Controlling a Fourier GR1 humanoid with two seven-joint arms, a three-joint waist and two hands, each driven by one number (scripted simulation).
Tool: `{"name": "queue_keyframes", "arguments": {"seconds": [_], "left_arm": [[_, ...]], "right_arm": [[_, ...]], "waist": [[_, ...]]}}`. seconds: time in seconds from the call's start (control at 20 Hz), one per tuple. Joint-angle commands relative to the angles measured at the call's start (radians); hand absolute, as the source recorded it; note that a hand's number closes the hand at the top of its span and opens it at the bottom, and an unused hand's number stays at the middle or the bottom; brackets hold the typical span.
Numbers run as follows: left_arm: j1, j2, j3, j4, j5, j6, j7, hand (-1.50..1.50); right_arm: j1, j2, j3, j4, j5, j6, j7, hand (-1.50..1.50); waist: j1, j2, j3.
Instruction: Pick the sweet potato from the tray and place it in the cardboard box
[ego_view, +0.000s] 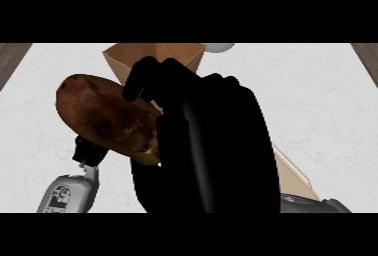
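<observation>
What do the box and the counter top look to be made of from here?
Cardboard box: looks like plain tan cardboard, matte, with thin flat walls and sharp folded edges. Counter: pale white-grey stone look, possibly marble or laminate, with faint mottled veining and no glare.

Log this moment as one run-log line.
right hand: holding sweet potato, raised | cardboard box: behind the hand | left hand: low at left, fingers unclear | placement: not yet done

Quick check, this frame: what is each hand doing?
Right hand: shut on the sweet potato, raised in front of the cardboard box.
Left hand: only partly visible; cannot tell.
</observation>
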Motion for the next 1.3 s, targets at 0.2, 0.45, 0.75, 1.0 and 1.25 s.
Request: {"name": "queue_keyframes", "arguments": {"seconds": [0.2,0.45,0.75,1.0,1.25], "left_arm": [[0.031,-0.002,-0.004,-0.045,0.006,-0.011,0.019,0.0],[0.058,-0.01,-0.018,-0.055,-0.004,-0.012,0.005,0.0],[-0.001,-0.02,0.006,-0.016,0.006,-0.011,0.03,0.0],[-0.023,-0.013,0.004,0.017,-0.022,-0.009,-0.006,0.0],[-0.014,-0.009,-0.002,-0.005,-0.015,-0.025,0.007,0.0]], "right_arm": [[-0.06,0.01,-0.165,0.177,-0.02,-0.019,0.004,1.5],[-0.126,0.01,-0.21,0.433,-0.007,-0.109,-0.108,1.5],[-0.168,0.01,-0.174,0.661,-0.029,-0.206,-0.178,1.5],[-0.114,0.01,-0.117,0.833,-0.088,-0.351,-0.26,1.5],[-0.031,0.01,-0.125,0.856,-0.301,-0.475,-0.285,-1.5]], "waist": [[-0.001,0.001,0.001],[0.007,0.004,0.001],[0.01,0.006,0.0],[0.016,0.009,0.001],[0.024,0.01,0.001]]}}
